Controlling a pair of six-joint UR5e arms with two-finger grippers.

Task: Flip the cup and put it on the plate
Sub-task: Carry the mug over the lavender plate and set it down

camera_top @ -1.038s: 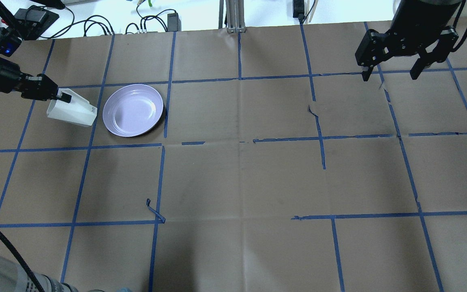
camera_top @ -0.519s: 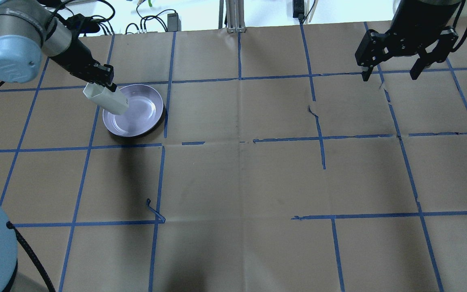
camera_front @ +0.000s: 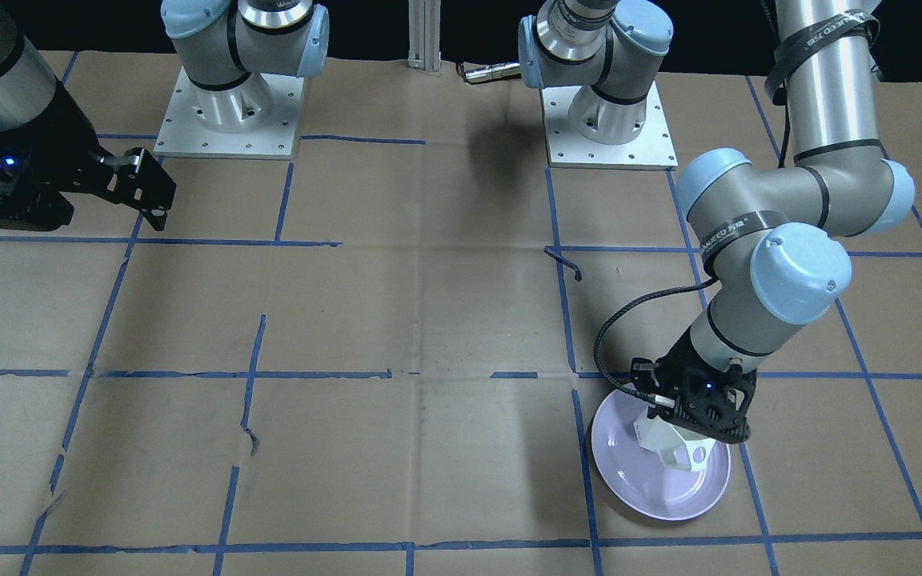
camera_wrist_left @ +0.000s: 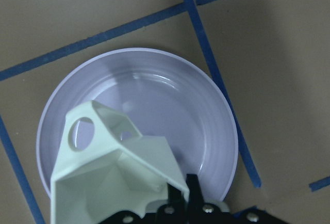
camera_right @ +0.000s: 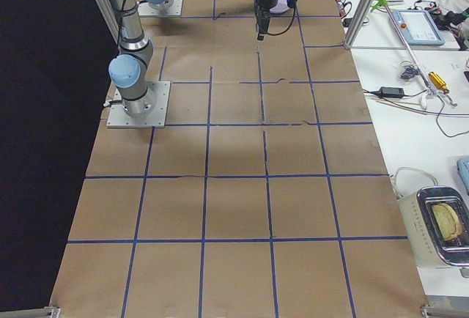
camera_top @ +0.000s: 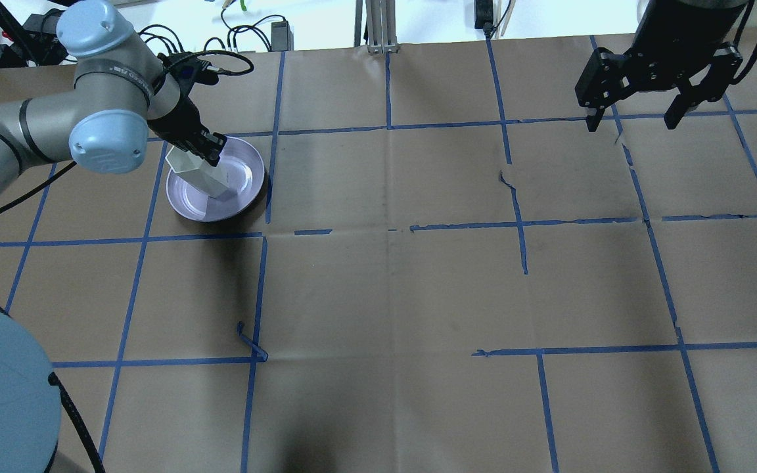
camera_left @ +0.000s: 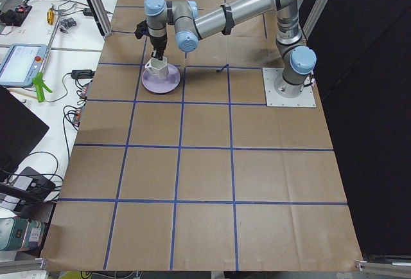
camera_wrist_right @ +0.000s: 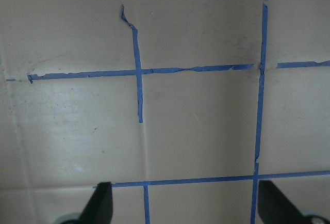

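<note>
left gripper [camera_top: 211, 147]: clamped shut on the cup's wall, so it's got the cup
cup [camera_top: 196, 172]: a second ago it hung sideways just left of the plate. Now it's swung over it, tilted, base end lowest
plate [camera_top: 250, 190]: hasn't budged; can't tell if the cup touches it yet
task: flip looks mostly done, probably just level, lower, let go
right gripper [camera_top: 633, 122]: way off, jaws wide, empty, same spot
</note>
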